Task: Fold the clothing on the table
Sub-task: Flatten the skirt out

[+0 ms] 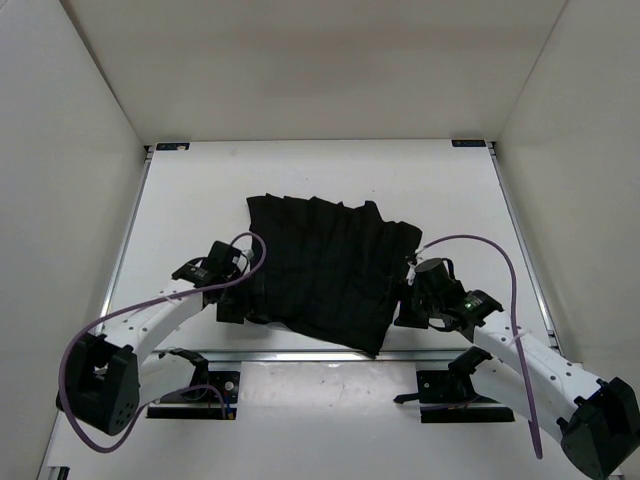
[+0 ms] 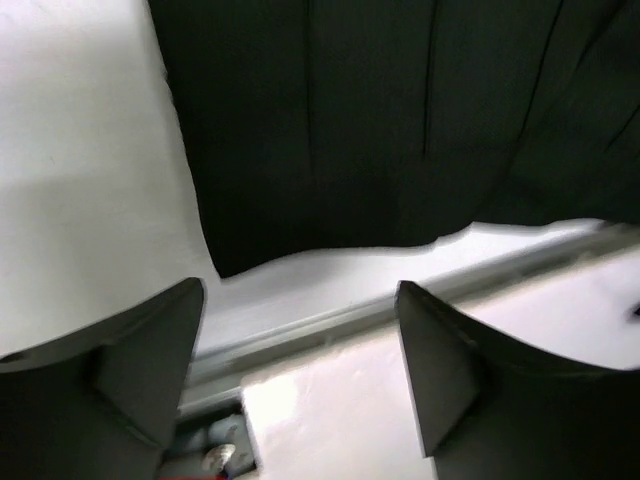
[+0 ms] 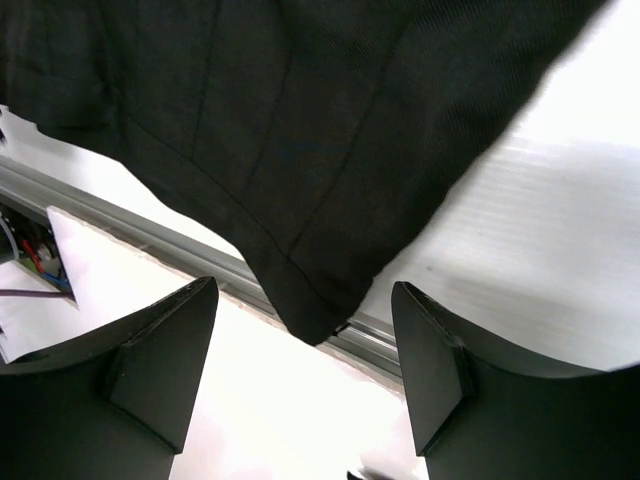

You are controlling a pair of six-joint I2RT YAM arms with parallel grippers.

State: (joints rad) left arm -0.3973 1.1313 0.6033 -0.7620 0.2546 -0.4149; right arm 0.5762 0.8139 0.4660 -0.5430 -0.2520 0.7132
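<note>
**A:** Starting at the left end effector [image 2: 298,300], the jaws are seen spread wide with nothing between them, just short of the near left corner of the clothing [image 2: 380,120]. The right end effector [image 3: 305,300] is likewise held open and empty, near the opposite near corner.

**B:** Where is the clothing laid?

**A:** Flat at the middle of the surface [image 1: 200,190], with its near right corner draped onto the rail [image 1: 260,353]. Soft, light, limp handling is expected. The pleats may splay, so the hemmed corners are judged the best holds.

**B:** What is hidden?

**A:** The far edge is cut off in both wrist views. Whether the fabric is doubled cannot be told.
</note>
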